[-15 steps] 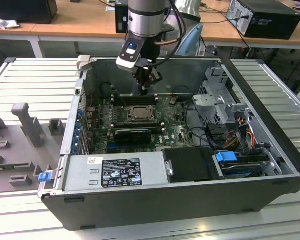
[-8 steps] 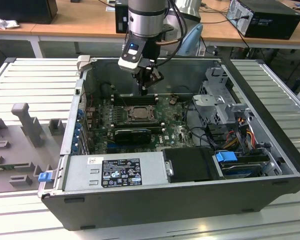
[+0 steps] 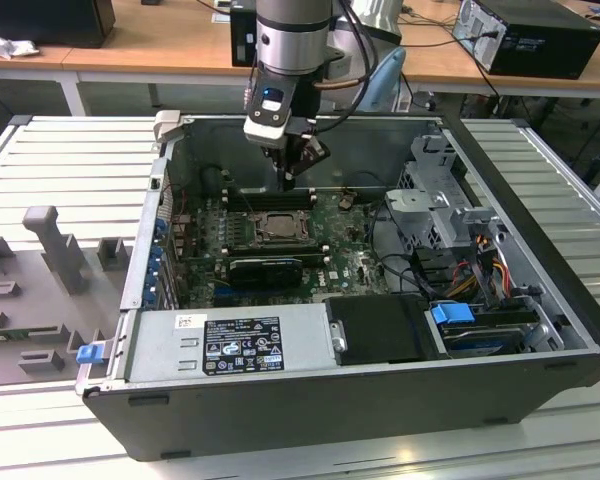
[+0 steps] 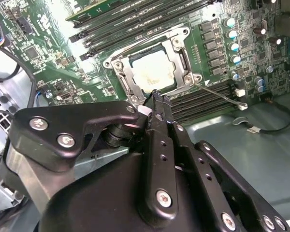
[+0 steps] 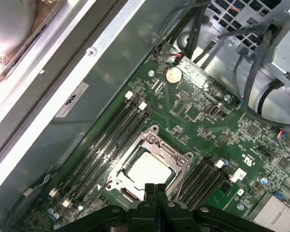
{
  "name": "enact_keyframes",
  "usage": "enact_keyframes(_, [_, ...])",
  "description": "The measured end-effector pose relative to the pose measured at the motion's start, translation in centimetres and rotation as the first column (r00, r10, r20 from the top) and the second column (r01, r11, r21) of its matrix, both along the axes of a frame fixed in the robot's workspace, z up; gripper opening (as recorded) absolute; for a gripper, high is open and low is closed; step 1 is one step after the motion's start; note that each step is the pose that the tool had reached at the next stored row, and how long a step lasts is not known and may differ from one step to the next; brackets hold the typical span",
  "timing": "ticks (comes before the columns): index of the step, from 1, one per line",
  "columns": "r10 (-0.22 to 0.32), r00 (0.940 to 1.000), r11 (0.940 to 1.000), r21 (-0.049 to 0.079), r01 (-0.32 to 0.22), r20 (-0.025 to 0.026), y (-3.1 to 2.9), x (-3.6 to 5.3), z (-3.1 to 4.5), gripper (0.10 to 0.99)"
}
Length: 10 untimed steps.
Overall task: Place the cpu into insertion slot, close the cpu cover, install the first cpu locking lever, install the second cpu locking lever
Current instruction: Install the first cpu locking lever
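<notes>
The cpu (image 4: 153, 70) lies pale and flat in the insertion slot (image 3: 275, 226) on the green board. The silver cpu cover (image 4: 123, 73) is folded down around the cpu, which shows through its cut-out. One thin wire locking lever (image 4: 220, 95) sticks out from the socket's corner over the black memory slots. My gripper (image 4: 157, 100) hangs just above the socket's edge with its black fingers pressed together and nothing between them. In the first wrist view the shut gripper (image 5: 154, 189) sits beside the cpu (image 5: 147, 169) and cover (image 5: 173, 152). In the exterior view the gripper (image 3: 294, 172) hovers behind the socket.
The board lies in an open computer case (image 3: 540, 250) whose walls stand all around. Long black memory slots (image 5: 111, 133) flank the socket. Cables and a drive cage (image 3: 445, 215) fill the exterior view's right; a power supply (image 3: 230, 340) lies in front.
</notes>
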<state>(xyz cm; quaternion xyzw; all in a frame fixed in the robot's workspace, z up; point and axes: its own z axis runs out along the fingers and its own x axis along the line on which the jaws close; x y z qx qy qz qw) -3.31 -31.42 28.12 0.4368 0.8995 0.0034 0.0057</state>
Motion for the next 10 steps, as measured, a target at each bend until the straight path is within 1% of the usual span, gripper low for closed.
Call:
enact_keyframes(3, [0.04,0.9992,0.9992,0.0,-0.04,0.0,0.0,0.0,0.0,0.106])
enact_keyframes(7, [0.074,0.9973,0.9973,0.0,-0.074,0.0,0.0,0.0,0.0,0.106])
enact_keyframes(10, [0.141,0.9899,0.9899,0.0,-0.141,0.0,0.0,0.0,-0.01,0.106])
